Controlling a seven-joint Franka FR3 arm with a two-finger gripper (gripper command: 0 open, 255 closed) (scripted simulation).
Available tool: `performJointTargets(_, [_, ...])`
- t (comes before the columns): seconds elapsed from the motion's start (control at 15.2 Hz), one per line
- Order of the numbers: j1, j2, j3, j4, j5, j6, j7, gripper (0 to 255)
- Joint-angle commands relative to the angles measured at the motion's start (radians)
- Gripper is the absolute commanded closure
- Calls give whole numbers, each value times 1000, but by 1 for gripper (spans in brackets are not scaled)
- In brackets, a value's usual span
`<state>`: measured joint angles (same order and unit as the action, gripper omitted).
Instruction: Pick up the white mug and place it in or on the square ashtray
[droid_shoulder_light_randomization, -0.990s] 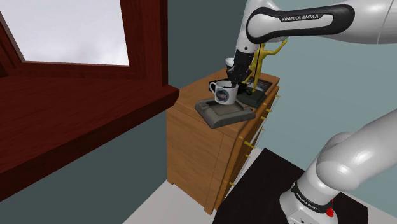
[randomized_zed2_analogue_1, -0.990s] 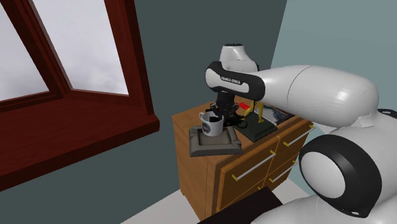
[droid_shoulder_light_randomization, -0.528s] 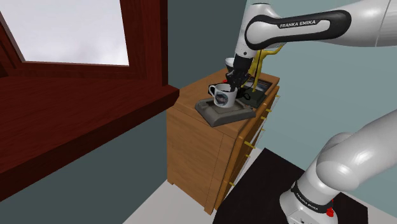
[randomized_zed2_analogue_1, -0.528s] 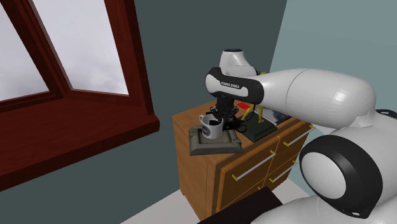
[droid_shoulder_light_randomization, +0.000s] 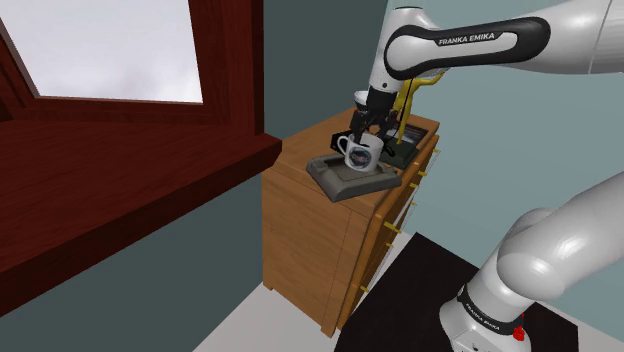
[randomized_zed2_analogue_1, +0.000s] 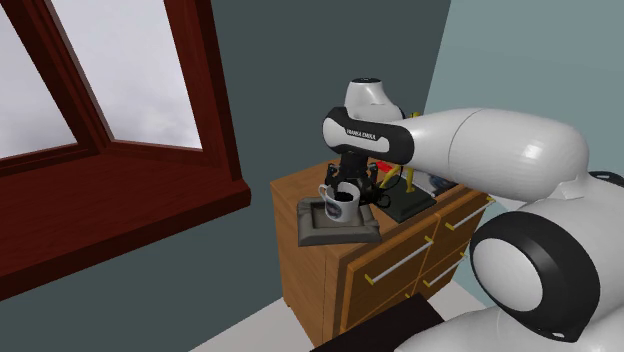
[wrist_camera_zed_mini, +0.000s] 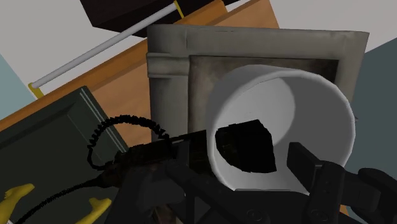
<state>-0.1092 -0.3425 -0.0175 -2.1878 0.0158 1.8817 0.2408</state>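
The mug (droid_shoulder_light_randomization: 360, 152) leans in the sq. ashtray (droid_shoulder_light_randomization: 336, 186), at 6 o'clock below your fingers (wrist_camera_zed_mini: 304, 163) in shoulder view. Fingers wide, straddling its rim w/o pinching. Looks placed; lift straight to 12 o'clock.

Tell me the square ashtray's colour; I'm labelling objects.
The square ashtray has a grey rim and dark brownish floor; wrist view shows it best.

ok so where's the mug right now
Near the middle of the shoulder view, the mug sits in the square ashtray on top of the wooden dresser, directly under the gripper.
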Motion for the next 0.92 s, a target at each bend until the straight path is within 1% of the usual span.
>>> performJointTargets(0.0, [-1,0,-1,0,-1,0,0,0])
performJointTargets(0.07, [0,1,0,-1,0,1,0,0])
performJointTargets(0.33, [-1,-4,-1,122,-1,-127,1,0])
performJointTargets(0.86, [-1,-4,-1,122,-1,-127,1,0])
